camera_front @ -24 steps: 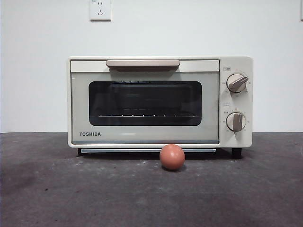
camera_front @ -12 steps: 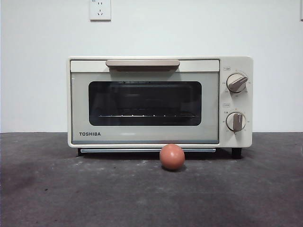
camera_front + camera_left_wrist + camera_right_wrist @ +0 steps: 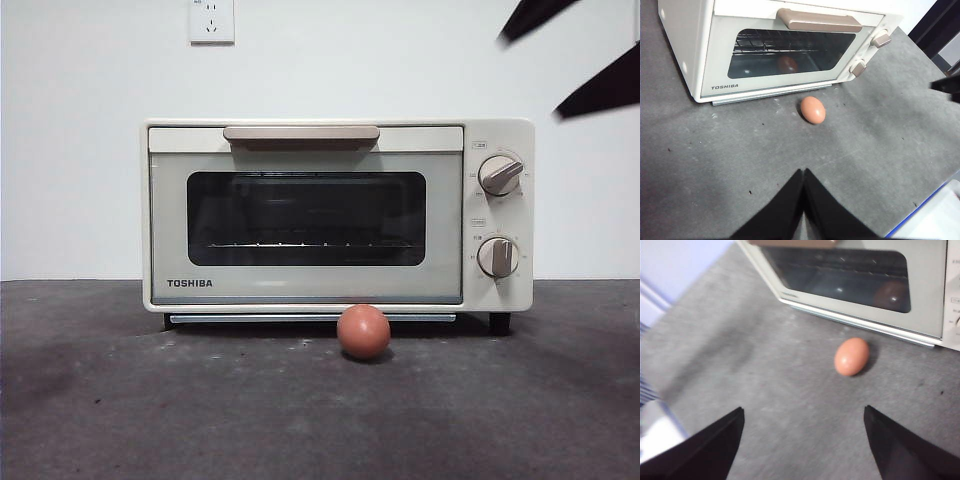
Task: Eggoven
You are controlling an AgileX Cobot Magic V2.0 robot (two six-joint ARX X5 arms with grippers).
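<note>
Wall [image 3: 80, 150]: plain white, smooth, evenly lit, filling the upper half of the front view.
Socket [image 3: 211, 20]: 1 white wall outlet plate, high on the wall, cut off by the top edge.
Table surface [image 3: 150, 410]: dark grey, matte, slightly mottled, with small pale specks and a few dark flecks.
Edge of table [image 3: 920, 215]: a blue strip runs along it, with a pale surface beyond.
Light: soft and diffuse, shadows faint.

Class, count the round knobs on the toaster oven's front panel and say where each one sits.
2. Both are on the oven's right-hand panel beside the glass door: the upper knob and the lower knob directly beneath it. None appears hidden.
</note>
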